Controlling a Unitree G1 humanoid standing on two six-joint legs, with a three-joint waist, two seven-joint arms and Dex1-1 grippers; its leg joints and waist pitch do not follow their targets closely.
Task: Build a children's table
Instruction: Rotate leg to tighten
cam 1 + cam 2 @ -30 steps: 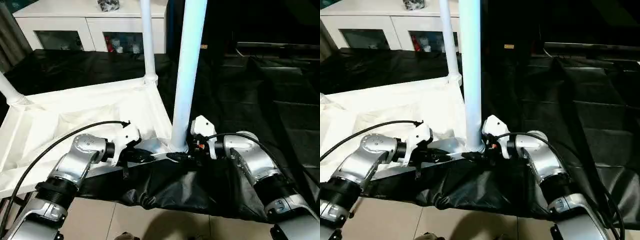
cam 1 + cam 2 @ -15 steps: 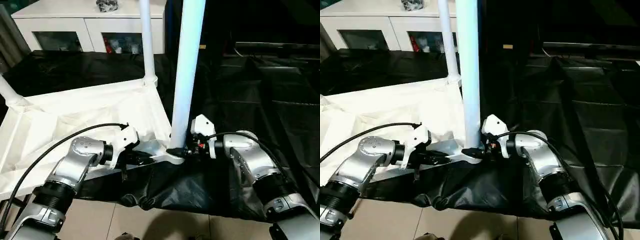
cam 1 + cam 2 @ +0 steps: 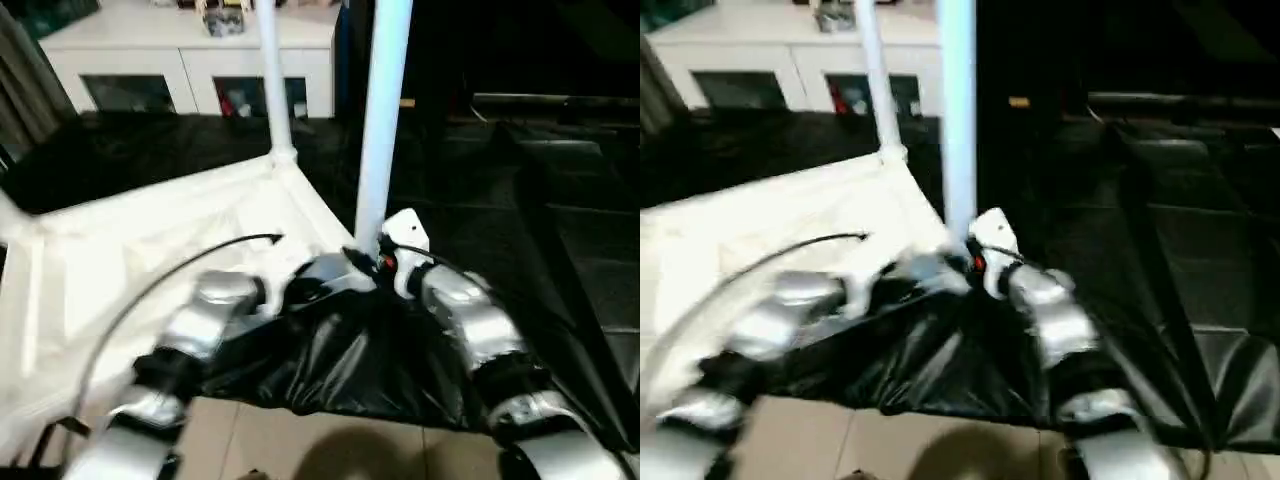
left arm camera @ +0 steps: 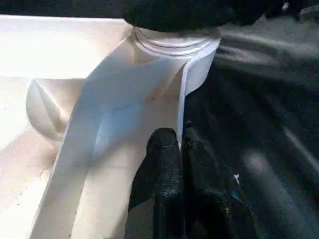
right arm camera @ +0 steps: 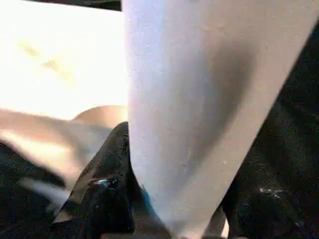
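Legs: the near leg (image 3: 383, 120) is being seated. Right claw (image 5: 169, 199) grips its base; left claw (image 4: 182, 149) pinches the tabletop (image 3: 120, 260) rim. Next, let go and regrip to screw it in further.

1. Cabinet (image 3: 190, 75): white, low, standing at the far side of the room; glass-fronted doors with small items dimly visible behind them.
2. Small objects (image 3: 222, 18): resting on the cabinet top, too blurred to identify.
3. Black sheeting (image 3: 560, 240): wrinkled, glossy, covering the work surface and hanging over its near edge.
4. Floor (image 3: 320, 455): pale tiles with visible joints.
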